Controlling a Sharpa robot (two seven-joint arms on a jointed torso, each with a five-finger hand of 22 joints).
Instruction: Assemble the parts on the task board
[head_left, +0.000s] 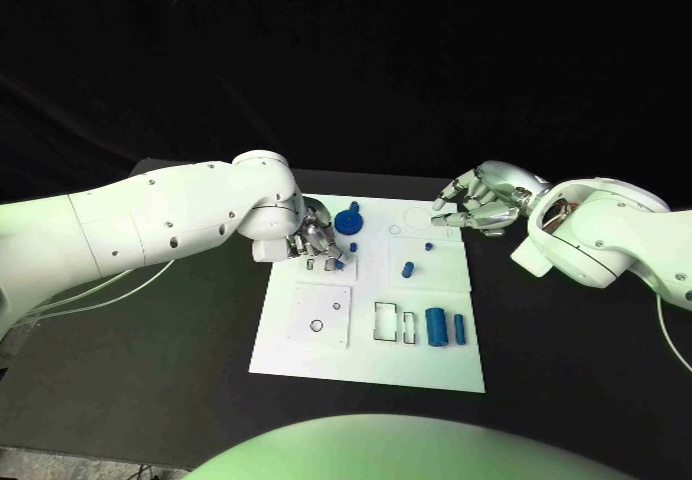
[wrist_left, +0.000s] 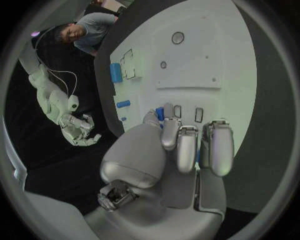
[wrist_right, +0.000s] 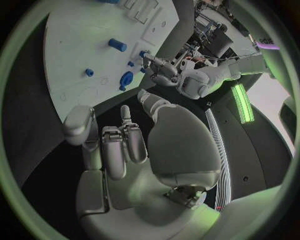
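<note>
Left hand (head_left: 315, 243): down on the task board (head_left: 310, 360), just on its left side beside the blue round part (head_left: 346, 219); fingers curled close round a small blue piece (wrist_left: 160, 113) at their tips, apparently pinched, not certain.
Right hand (head_left: 480, 207): hovering at the board's far right corner; fingers loosely apart, holding nothing.
Loose parts: blue cylinders (head_left: 436, 327) near the board's front right.
Step, judged: seating the piece; keep upright; press straight; release only once seated.
</note>
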